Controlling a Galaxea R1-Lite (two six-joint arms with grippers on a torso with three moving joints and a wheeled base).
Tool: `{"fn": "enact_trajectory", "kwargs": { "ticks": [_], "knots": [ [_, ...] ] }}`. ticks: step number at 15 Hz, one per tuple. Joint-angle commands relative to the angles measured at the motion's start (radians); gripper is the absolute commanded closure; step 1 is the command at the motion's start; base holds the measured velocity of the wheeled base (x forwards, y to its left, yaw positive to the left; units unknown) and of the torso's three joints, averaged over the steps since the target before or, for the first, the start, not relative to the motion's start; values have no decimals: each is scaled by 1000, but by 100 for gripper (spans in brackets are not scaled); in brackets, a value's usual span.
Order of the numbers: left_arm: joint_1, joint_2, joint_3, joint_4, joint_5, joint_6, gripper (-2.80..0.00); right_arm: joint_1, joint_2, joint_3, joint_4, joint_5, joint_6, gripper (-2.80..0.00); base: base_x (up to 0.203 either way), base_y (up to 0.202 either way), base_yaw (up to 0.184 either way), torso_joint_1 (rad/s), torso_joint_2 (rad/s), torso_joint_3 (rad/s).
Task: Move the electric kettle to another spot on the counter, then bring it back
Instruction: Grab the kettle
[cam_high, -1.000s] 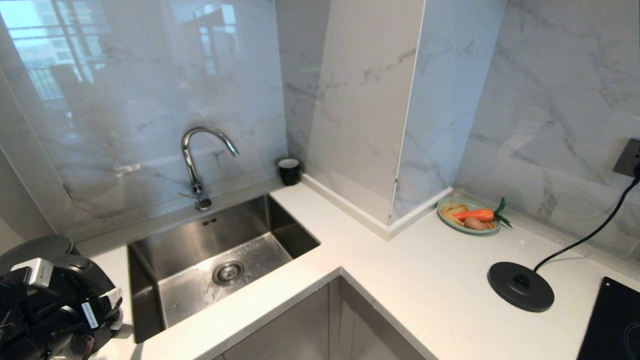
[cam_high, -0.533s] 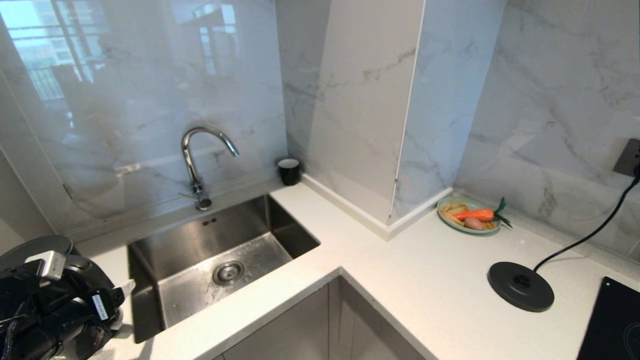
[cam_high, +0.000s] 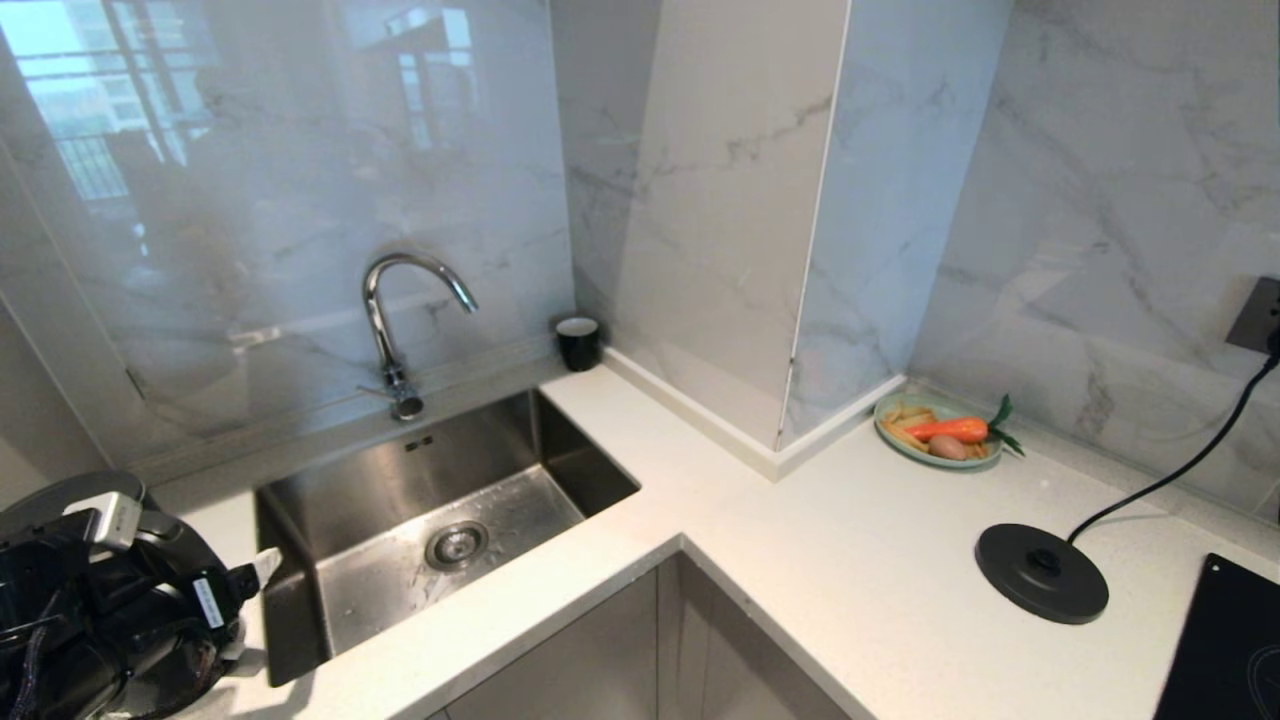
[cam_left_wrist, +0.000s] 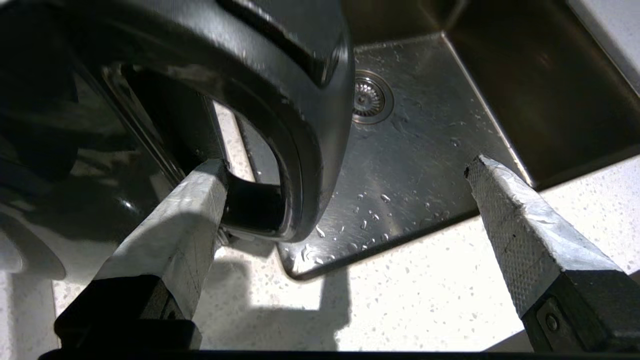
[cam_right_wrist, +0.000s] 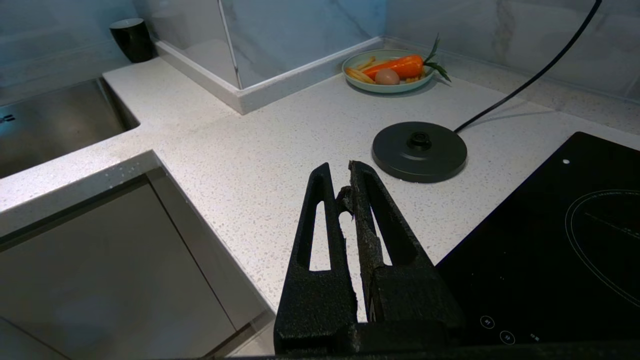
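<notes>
The electric kettle (cam_high: 60, 495) stands on the counter (cam_high: 800, 560) at the far left, beside the sink. My left arm (cam_high: 110, 610) covers most of it, so only its grey lid shows in the head view. My left gripper (cam_left_wrist: 345, 167) is open wide. The kettle's looped black handle (cam_left_wrist: 300, 125) stands between the fingers, its lower end close against one finger (cam_left_wrist: 195, 200); the other finger is well clear, over the sink edge. My right gripper (cam_right_wrist: 340, 172) is shut and empty, held back in front of the counter, away from the base disc.
The steel sink (cam_high: 560, 450) with its tap (cam_high: 385, 330) lies right of the kettle. A black corded base disc (cam_high: 1041, 573), a plate of vegetables (cam_high: 890, 435), a black cup (cam_high: 578, 342) and the hob (cam_high: 1220, 650) are also on the counter.
My left gripper has opened wider at the kettle's handle, its outer fingertip swinging toward the sink. The kettle has stayed in place.
</notes>
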Motion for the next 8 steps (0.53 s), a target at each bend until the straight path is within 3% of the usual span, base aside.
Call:
{"fn": "enact_trajectory", "kwargs": {
  "ticks": [1,8],
  "knots": [
    [-7,-5,-8,-8,-1,-2,-280,0,0,0,0,0,0,0,0,0,0,0,0,0],
    [-11,6,-16,-8,-21,-2,-280,0,0,0,0,0,1,0,0,0,0,0,0,0]
  ]
}}
